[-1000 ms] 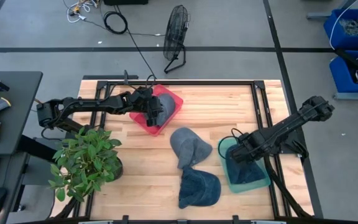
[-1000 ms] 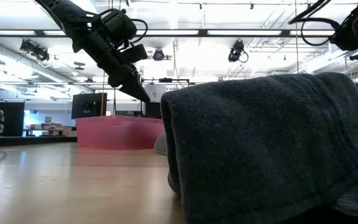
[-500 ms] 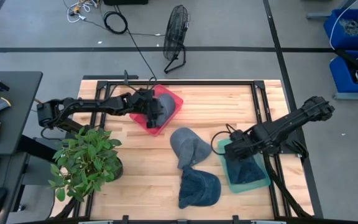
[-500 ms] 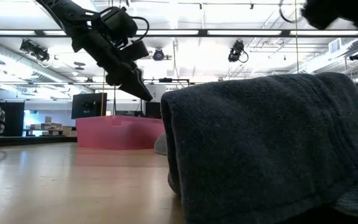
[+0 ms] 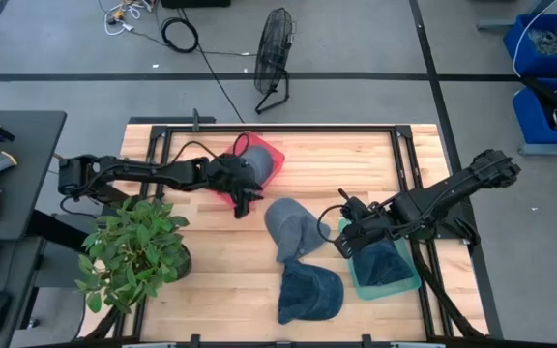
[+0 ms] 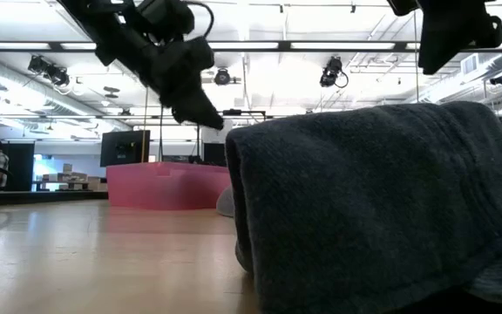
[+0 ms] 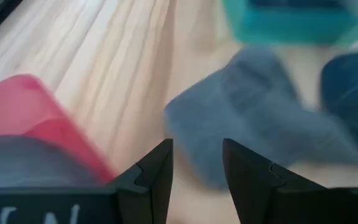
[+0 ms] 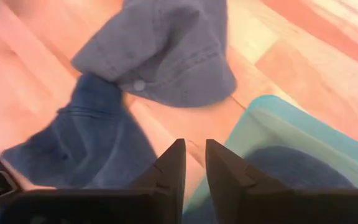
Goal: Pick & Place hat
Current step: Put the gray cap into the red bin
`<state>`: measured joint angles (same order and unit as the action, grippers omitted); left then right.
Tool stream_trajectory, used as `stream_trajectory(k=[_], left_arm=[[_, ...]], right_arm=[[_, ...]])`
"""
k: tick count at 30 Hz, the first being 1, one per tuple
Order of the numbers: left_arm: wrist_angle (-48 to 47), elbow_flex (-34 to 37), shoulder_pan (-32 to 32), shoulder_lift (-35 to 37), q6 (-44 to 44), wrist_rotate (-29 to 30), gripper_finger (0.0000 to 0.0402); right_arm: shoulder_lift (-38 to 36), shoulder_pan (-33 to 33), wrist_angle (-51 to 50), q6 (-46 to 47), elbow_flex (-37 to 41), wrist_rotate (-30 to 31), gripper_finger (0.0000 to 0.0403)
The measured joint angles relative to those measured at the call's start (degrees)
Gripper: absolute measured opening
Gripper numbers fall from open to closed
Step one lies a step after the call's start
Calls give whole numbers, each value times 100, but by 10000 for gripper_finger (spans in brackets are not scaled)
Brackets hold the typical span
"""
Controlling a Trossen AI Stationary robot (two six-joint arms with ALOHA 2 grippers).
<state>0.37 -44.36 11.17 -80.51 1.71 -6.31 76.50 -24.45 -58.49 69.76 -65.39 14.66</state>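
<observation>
light: even, bright, from ceiling strip lamps (image 6: 338, 45) | shadows: soft, faint on surface (image 5: 337, 169) | blur: left wrist view smeared; near grey hat (image 6: 373, 209) fills low view, soft | glare: none

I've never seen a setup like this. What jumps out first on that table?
Two soft caps lie mid-table on the pale wooden table: a grey denim cap and, nearer the front edge, a dark blue denim cap. A red plastic bin at the back left and a teal plastic bin at the right each hold more fabric. The left gripper and right gripper flank the grey cap, and a leafy green potted plant fills the front left corner.
</observation>
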Motion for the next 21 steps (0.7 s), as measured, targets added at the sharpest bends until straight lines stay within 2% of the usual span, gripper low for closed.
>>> stream_trajectory(k=[7, 14, 21], left_arm=[[1532, -2, -662, -457, 930, 46, 142], [2896, 0, -1123, -1485, 1268, 1156, 142], [4206, -38, -1482, -2494, 1268, 1145, 142]], right_arm=[[5, 44, -363, 92, 0, 588, 102], [5, 48, -438, -41, 0, 691, 124], [3, 48, -466, -42, 0, 697, 125]])
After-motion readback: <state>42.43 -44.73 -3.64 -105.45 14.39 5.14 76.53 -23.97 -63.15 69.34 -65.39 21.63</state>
